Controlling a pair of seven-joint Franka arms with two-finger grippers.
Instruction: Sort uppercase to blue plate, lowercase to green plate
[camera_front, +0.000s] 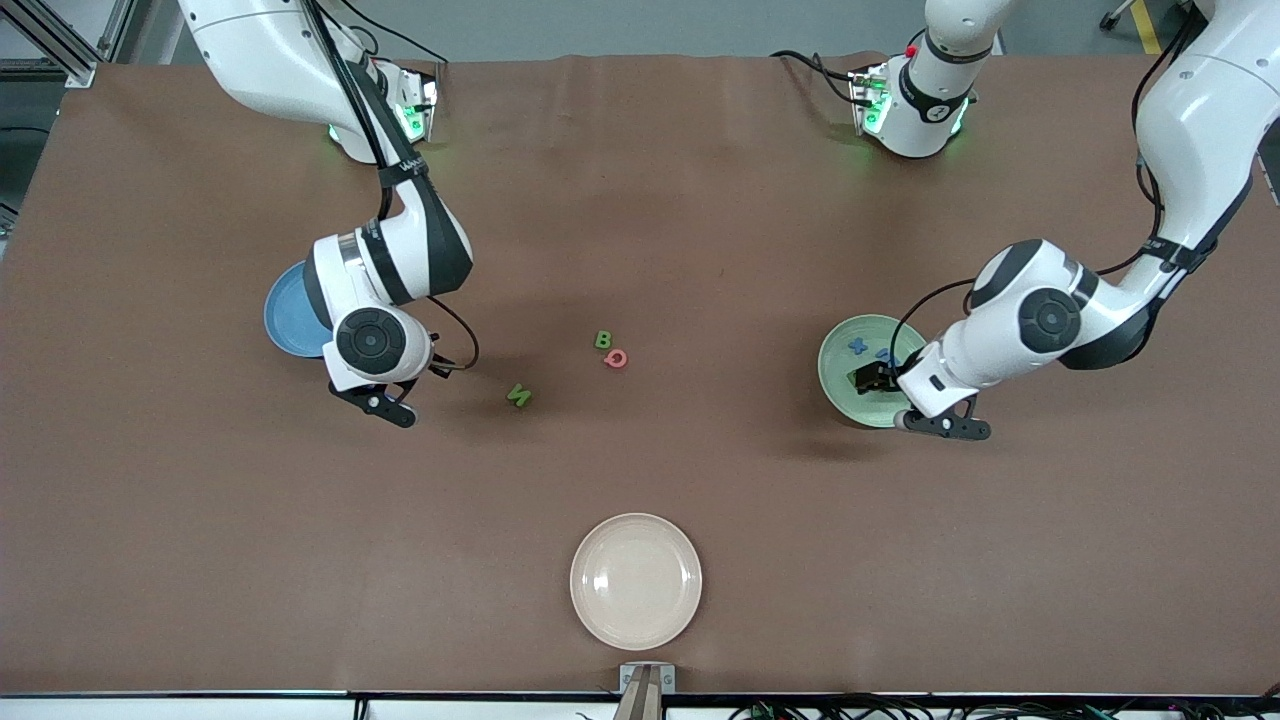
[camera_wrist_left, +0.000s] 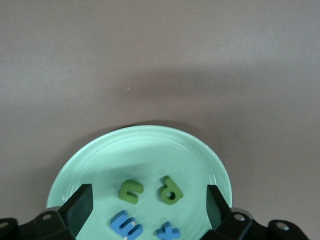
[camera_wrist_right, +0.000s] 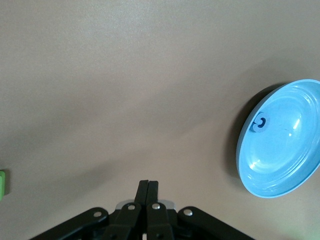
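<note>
I see a brown matte table (camera_front: 700, 200), faint creases near the arm bases, grey floor along the top edge. Left gripper (camera_wrist_left: 149, 205) hangs over the green plate (camera_wrist_left: 145, 150) at the left arm's end, fingers (camera_wrist_left: 80, 202) spread wide, holding nothing. In that plate: green u (camera_wrist_left: 131, 191), green p (camera_wrist_left: 171, 190), blue m (camera_wrist_left: 127, 226), blue x (camera_wrist_left: 168, 231). Right gripper (camera_wrist_right: 148, 192) is low over bare table just beside the blue plate (camera_wrist_right: 282, 165) at the right arm's end, fingers pressed together, nothing between them. Blue G (camera_wrist_right: 260, 122) lies in the blue plate. On the table mid-way between the plates: green B (camera_front: 603, 340) touching pink Q (camera_front: 617, 358); green N (camera_front: 519, 396) near them, nearer the camera. Cream plate (camera_front: 636, 581) sits nearest the camera, mid-table.
</note>
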